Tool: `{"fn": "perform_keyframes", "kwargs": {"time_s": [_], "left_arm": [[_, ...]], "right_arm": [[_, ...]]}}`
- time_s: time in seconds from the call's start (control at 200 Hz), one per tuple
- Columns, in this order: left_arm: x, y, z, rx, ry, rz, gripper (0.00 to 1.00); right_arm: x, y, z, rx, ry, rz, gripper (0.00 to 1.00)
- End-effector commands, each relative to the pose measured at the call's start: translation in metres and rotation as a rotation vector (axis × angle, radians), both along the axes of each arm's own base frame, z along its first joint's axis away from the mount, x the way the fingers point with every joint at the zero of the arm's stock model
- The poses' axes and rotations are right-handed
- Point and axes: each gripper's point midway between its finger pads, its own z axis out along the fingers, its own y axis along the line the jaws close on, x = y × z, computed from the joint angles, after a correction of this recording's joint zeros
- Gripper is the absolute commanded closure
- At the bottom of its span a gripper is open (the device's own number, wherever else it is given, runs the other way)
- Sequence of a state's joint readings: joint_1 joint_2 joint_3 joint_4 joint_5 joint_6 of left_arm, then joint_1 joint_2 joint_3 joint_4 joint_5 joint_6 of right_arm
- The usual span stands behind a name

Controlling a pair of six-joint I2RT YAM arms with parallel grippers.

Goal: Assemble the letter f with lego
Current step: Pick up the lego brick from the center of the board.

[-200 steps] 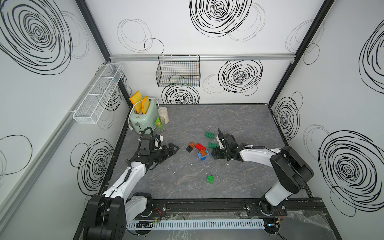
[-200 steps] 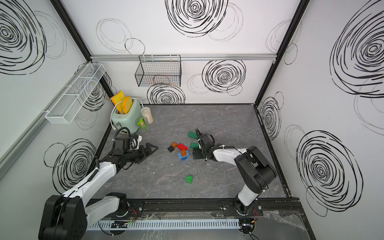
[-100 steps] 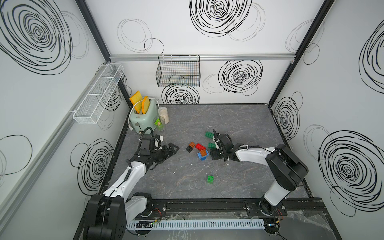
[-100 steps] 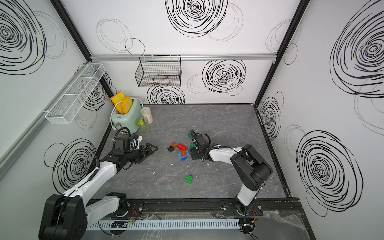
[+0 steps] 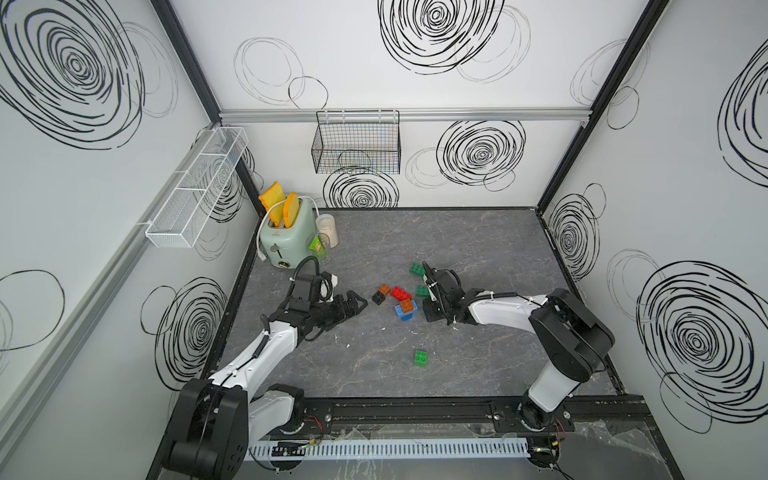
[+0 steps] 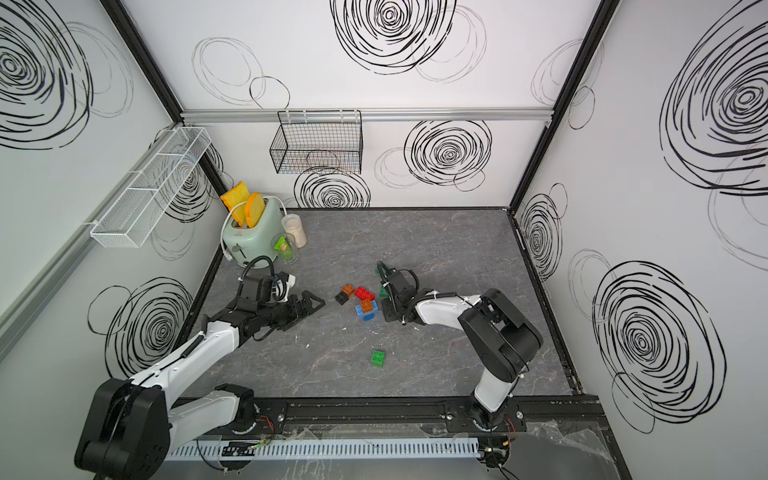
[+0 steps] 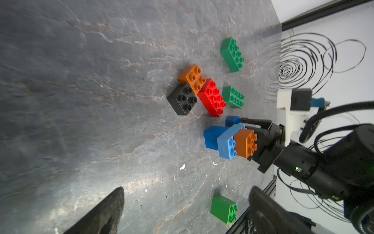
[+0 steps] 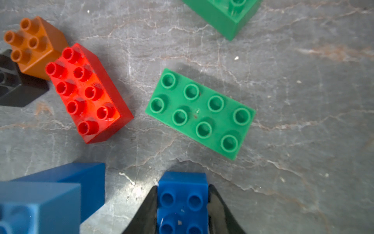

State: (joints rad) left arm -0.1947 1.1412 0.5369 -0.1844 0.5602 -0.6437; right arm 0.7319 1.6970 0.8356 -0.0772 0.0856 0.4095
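Two tools: my right tool (image 8: 183, 189) pinches a blue brick (image 8: 182, 204) just beside the blue-and-orange stack (image 5: 406, 309) at mid-table (image 5: 457, 249); my left tool (image 5: 357, 304) is spread wide near the black brick (image 5: 377, 297).

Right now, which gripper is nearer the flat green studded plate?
Right. The right gripper, clamping a dark blue brick, is beside the green plate; the open left gripper sits beyond the red brick.
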Motion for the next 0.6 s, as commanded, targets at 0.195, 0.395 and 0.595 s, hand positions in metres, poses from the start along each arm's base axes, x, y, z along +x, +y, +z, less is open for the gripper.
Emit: {"fn": "perform_keyframes", "kwargs": {"time_s": [0.195, 0.395, 0.595], "left_arm": [[-0.018, -0.045, 0.005, -0.053, -0.019, -0.13, 0.02], [-0.019, -0.067, 0.002, -0.117, -0.029, -0.125, 0.02], [-0.012, -0.065, -0.006, -0.103, -0.038, -0.079, 0.02]], "right_arm": [[-0.008, -0.005, 0.015, -0.044, 0.03, 0.011, 0.65], [-0.003, -0.004, 0.055, -0.056, -0.01, 0.004, 0.65], [-0.007, 0.016, 0.091, -0.028, -0.045, 0.052, 0.64]]}}
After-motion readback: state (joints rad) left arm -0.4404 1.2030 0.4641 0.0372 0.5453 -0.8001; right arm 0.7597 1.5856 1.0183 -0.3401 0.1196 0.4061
